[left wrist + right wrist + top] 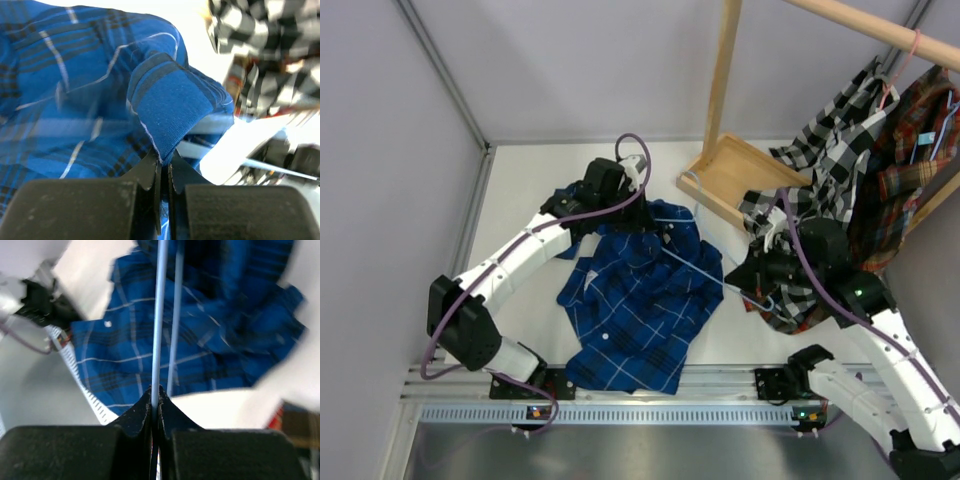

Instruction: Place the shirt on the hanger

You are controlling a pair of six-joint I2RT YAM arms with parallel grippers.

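The dark blue plaid shirt lies crumpled on the white table. My left gripper is at its far edge, shut on a fold of the blue fabric and lifting it. The light-blue wire hanger reaches from my right gripper across the table into the shirt's top part. In the right wrist view the hanger wire runs straight up from my closed jaws over the shirt. My right gripper is shut on the wire.
A wooden stand with a tray base and an upright post rises at the back right. A black-and-white checked shirt and a red-brown plaid shirt hang from its rail, close behind my right arm. A metal rail edges the table front.
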